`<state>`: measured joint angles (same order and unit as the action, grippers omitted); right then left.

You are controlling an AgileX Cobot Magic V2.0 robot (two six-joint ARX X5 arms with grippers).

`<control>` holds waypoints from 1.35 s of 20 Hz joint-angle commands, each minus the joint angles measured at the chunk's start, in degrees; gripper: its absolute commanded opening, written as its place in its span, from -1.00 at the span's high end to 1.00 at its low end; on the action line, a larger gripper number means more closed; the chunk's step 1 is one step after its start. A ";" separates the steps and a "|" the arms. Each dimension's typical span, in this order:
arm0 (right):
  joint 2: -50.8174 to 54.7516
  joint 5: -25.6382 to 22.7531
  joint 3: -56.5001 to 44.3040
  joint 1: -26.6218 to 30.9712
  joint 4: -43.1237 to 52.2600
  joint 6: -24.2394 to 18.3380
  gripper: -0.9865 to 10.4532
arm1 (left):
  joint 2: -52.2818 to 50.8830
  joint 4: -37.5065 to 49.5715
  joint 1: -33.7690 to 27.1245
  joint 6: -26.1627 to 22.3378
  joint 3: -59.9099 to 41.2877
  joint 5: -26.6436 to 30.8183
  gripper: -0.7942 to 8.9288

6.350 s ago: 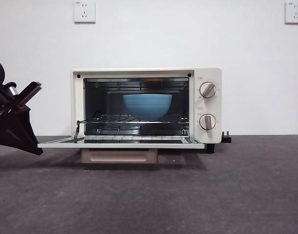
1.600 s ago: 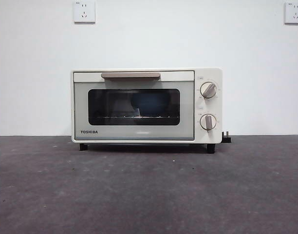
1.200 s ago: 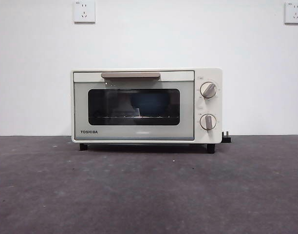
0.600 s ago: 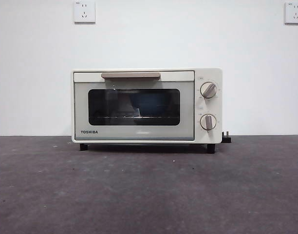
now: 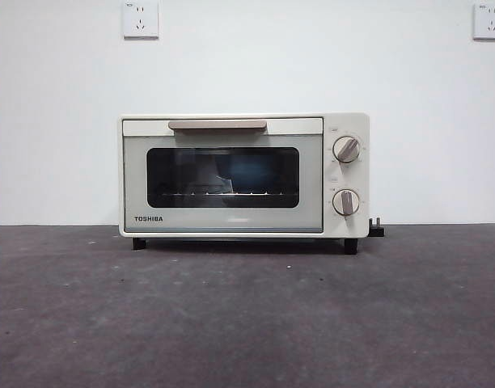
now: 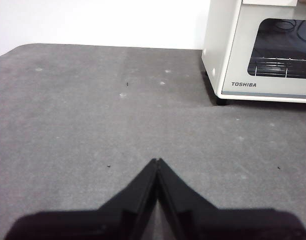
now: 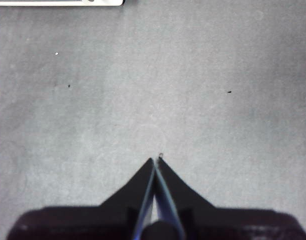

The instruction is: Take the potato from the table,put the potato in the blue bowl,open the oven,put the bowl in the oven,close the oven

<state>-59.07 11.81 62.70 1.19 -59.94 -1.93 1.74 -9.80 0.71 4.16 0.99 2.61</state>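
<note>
The cream TOSHIBA oven stands at the back of the table with its door closed and its beige handle at the top. Through the dark glass I make out the blue bowl on the wire rack. The potato is hidden from every view. My left gripper is shut, empty, and hovers over bare table well away from the oven. My right gripper is shut too, holding nothing, above bare table in front of the oven's base. Neither arm shows in the front view.
Two knobs sit on the oven's right panel. A black plug lies by the oven's right rear foot. Wall sockets are high on the white wall behind.
About five seconds ago the oven door lay open with the bowl plainly visible and a gripper at the left edge. Now the door is closed and the arm has left the front view.
</note>
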 commanded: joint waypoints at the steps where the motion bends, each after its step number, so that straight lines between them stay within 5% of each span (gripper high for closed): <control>1: -0.09 -0.13 -0.39 0.02 0.42 0.04 0.83 | 0.20 0.52 -0.02 0.35 -0.57 -0.04 0.85; 6: 6.54 -4.98 -2.38 -0.09 5.38 -3.43 0.83 | 0.44 0.52 -0.02 0.35 -0.57 -0.04 0.84; 12: 31.12 -6.56 -29.62 -0.09 44.33 -4.46 0.83 | 1.07 0.52 -0.02 0.35 -0.57 -0.04 0.84; 16: 42.66 -6.80 -46.71 -0.09 59.43 -4.15 0.83 | 1.25 0.52 -0.02 0.35 -0.57 -0.04 0.84; 27: 56.30 -13.53 -61.90 -0.09 61.22 -1.27 0.83 | 1.44 0.52 -0.02 0.35 -0.57 -0.04 0.85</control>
<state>-3.16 -1.23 1.34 1.15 1.02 -4.43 3.16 -9.78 0.71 4.14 0.99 2.59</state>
